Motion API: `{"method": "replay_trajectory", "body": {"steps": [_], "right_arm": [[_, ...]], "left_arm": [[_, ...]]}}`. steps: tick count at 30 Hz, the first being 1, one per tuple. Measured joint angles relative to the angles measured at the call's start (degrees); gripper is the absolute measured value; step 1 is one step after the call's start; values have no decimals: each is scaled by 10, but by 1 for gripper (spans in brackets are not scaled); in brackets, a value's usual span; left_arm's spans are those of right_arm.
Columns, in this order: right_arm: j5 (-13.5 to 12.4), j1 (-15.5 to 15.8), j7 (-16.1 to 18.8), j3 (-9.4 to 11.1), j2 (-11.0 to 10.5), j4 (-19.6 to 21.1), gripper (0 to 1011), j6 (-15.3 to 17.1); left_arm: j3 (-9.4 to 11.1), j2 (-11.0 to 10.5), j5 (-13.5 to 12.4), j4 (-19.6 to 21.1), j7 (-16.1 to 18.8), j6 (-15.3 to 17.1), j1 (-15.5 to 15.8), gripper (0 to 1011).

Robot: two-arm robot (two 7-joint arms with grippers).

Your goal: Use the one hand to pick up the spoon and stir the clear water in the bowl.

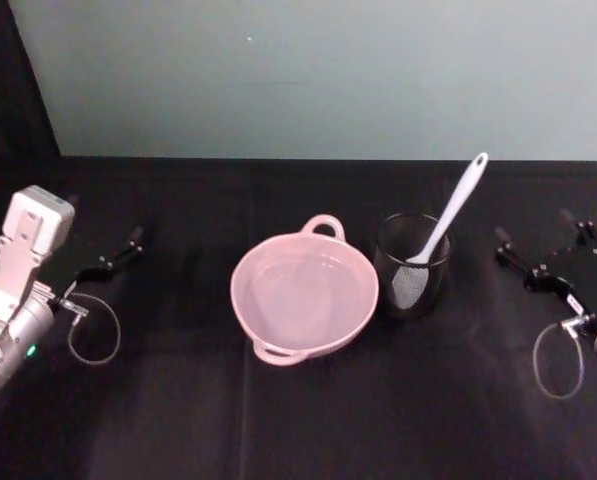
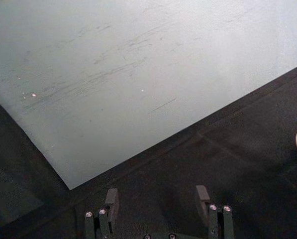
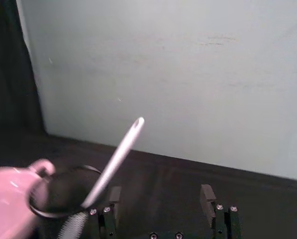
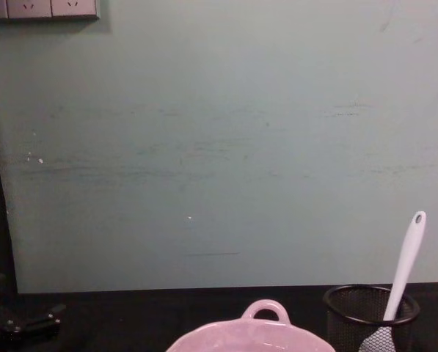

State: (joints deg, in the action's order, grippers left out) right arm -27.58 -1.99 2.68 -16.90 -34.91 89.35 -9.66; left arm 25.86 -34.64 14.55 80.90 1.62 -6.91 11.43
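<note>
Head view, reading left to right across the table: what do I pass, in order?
left gripper, open → pink bowl → black mesh cup with the white spoon standing in it → right gripper, open.

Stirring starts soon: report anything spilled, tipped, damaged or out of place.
Nothing stands out. The bowl sits level with its water inside, and no wet patch shows on the cloth. The spoon leans in the mesh cup, handle up. The left end effector and the right end effector are open, off to the sides.
</note>
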Motion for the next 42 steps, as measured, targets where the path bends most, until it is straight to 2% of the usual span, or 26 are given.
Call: {"method": "replay_trajectory", "body": {"steps": [1, 2, 3, 4, 5, 7, 8, 9, 10, 15, 24, 29, 35, 37, 38, 42], "right_arm": [[-30, 3, 20, 9, 6, 2, 1003, 0], [-30, 3, 20, 9, 6, 2, 1003, 0], [-57, 3, 40, 15, 13, 2, 1003, 3], [-70, 1, 49, 17, 17, 0, 1003, 7], [-94, -3, 65, 21, 24, -3, 1003, 17], [-117, -9, 82, 25, 33, -9, 1003, 30], [-141, -17, 96, 28, 43, -16, 1003, 43], [-149, -21, 102, 29, 47, -19, 1003, 49], [-169, -31, 114, 31, 57, -28, 1003, 63], [-217, -63, 146, 37, 86, -58, 1003, 102], [-270, -123, 162, 34, 118, -113, 1003, 156], [-283, -148, 162, 27, 124, -140, 971, 168], [-298, -171, 166, 20, 129, -164, 823, 173], [-298, -170, 164, 18, 127, -160, 789, 171], [-298, -169, 163, 18, 125, -156, 733, 170], [-299, -160, 154, 18, 118, -141, 624, 167]], "left_arm": [[0, 0, 0, 0, 0, 0, 0, 1011], [0, 0, 0, 0, 0, 0, 0, 1011], [0, 0, 0, 0, 0, 0, 0, 1011], [0, 0, 0, 0, 0, 0, 0, 1011], [0, 0, 0, 0, 0, 0, 0, 1011], [0, 0, 0, 0, 0, 0, 0, 1011], [0, 0, 0, 0, 0, 0, 0, 1011], [0, 0, 0, 0, 0, 0, 0, 1011], [0, 0, 0, 0, 0, 0, 0, 1011], [0, 0, 0, 0, 0, 0, 0, 1011], [0, 0, 0, 0, 0, 0, 0, 1011], [0, 0, 0, 0, 0, 0, 0, 1011], [0, 0, 0, 0, 0, 0, 0, 1011], [0, 0, 0, 0, 0, 0, 0, 1011], [0, 0, 0, 0, 0, 0, 0, 1011], [0, 0, 0, 0, 0, 0, 0, 1011]]}}
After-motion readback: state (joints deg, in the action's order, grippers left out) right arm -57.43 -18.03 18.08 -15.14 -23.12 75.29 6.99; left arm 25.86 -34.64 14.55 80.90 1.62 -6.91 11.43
